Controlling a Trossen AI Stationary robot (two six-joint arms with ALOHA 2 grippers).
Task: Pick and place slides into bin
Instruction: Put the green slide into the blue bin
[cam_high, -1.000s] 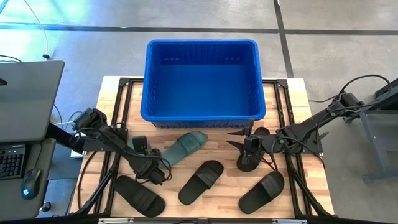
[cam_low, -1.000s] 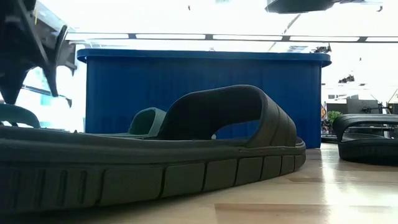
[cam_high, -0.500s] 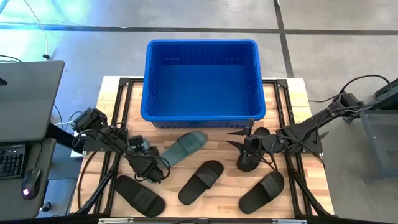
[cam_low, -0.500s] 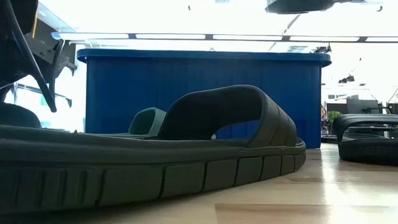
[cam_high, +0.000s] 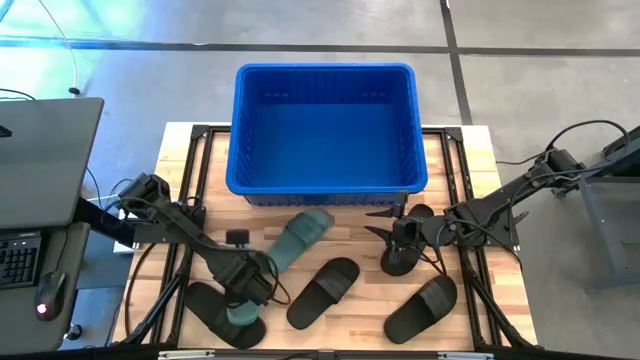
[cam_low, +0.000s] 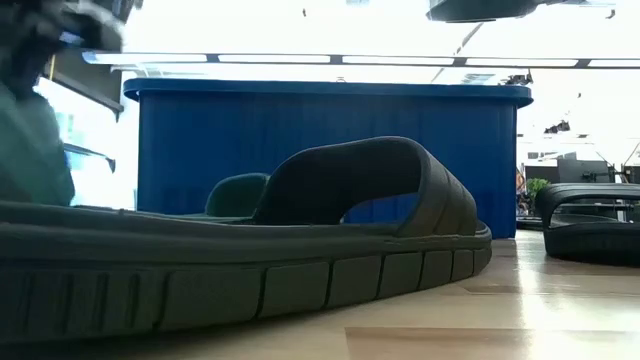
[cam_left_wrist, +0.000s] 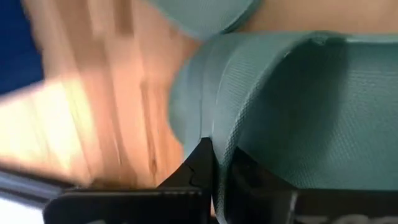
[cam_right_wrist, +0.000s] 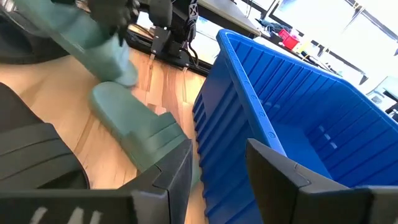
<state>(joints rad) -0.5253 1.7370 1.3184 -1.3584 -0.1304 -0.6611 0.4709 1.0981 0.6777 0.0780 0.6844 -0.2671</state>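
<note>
Wooden table (cam_high: 470, 180): left gripper (cam_high: 247, 290) jaws clamped on hanging green slide (cam_high: 243, 311), right gripper (cam_high: 398, 222) open.

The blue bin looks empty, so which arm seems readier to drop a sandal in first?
Probably the left. Its gripper is clamped on a green slide's strap. The right gripper hangs open beside the bin, holding nothing, over a black slide.
</note>
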